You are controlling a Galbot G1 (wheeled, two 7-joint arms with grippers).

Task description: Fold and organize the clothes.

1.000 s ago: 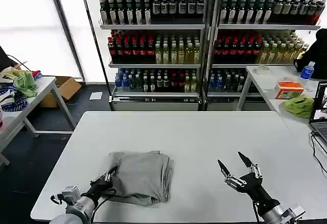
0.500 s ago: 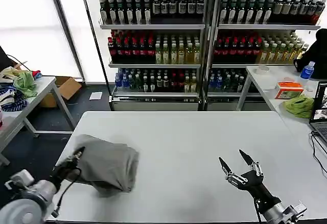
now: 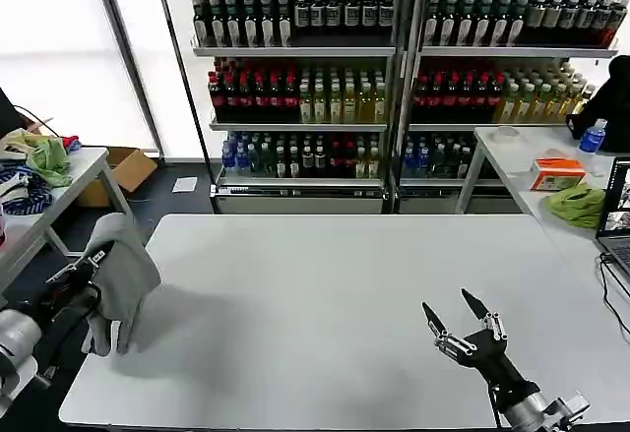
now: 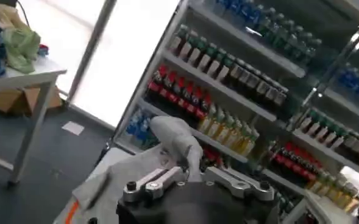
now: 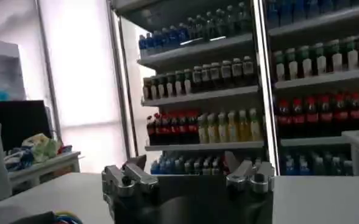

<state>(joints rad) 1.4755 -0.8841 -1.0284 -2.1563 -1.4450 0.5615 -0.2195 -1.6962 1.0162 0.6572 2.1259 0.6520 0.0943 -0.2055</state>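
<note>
Shirt [image 3: 123,275], light grey and bunched, hangs clear of the desk [image 3: 335,304] at its left edge, clamped in the raised left end effector [image 3: 87,273]. Right end effector [image 3: 455,324] hovers low over the desk's right front, fingers spread.

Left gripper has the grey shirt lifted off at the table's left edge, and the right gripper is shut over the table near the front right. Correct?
Not quite: the right gripper is open, its jaws spread apart above the table, as the head view shows. The rest holds: the left gripper holds the grey shirt lifted at the table's left edge.
</note>
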